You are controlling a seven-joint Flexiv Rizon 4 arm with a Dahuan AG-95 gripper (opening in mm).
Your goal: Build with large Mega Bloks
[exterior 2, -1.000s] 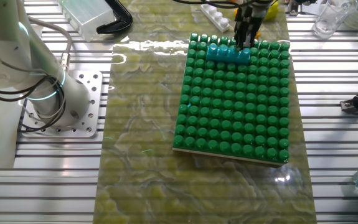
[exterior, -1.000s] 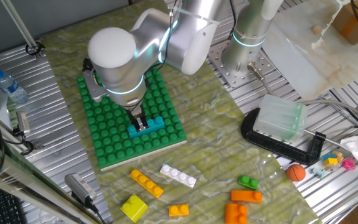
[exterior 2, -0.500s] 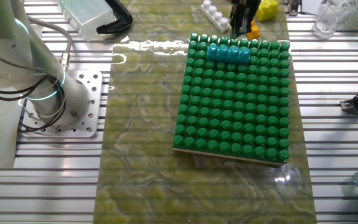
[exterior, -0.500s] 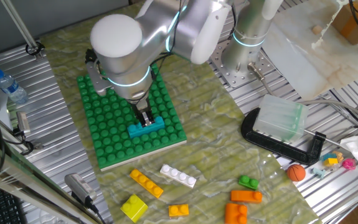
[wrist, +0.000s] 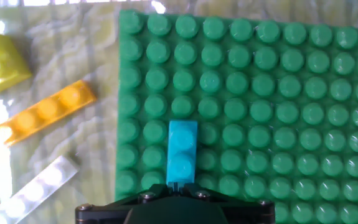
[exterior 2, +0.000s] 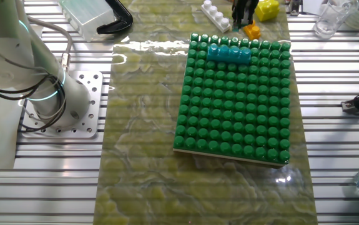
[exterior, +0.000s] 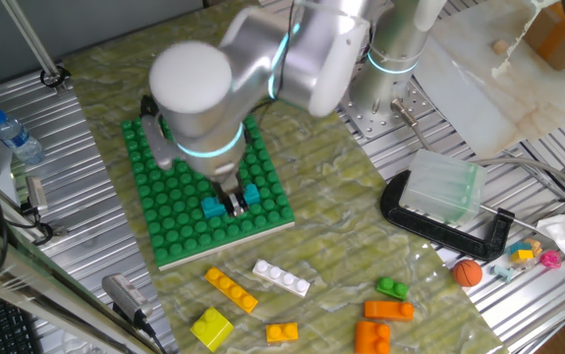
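The teal brick (exterior 2: 229, 54) sits pressed on the green baseplate (exterior 2: 235, 106), in the second row from the edge that faces the loose bricks. The gripper (exterior 2: 244, 12) is above the baseplate, high over the teal brick and apart from it.

The step in hand, as I judge it, is to leave the placed brick and go for the next one. To do it well, the arm should rise straight until the fingers are clear of the studs, so that the teal brick is not dragged or lifted off. Only then should it travel sideways to a loose brick. The nearest candidates are the white brick (exterior: 282, 277) and the long yellow brick (exterior: 231, 290), both lying flat on the mat near the baseplate edge. The yellow block (exterior: 211, 327), the small orange brick (exterior: 282, 333), the orange bricks (exterior: 380, 323) and the small green brick (exterior: 392, 288) lie further along. For a long brick, the fingers should close across the narrow sides near its middle, so it hangs level and its underside meets the studs squarely.

About the fingers: they hold nothing, and no brick is between them. They appear to be closed, but one fixed view is blurred by motion and the other shows only dark fingertips at the top edge, so I cannot tell the opening with certainty. In the hand view the teal brick lies just ahead of the gripper body, free and seated on the studs.
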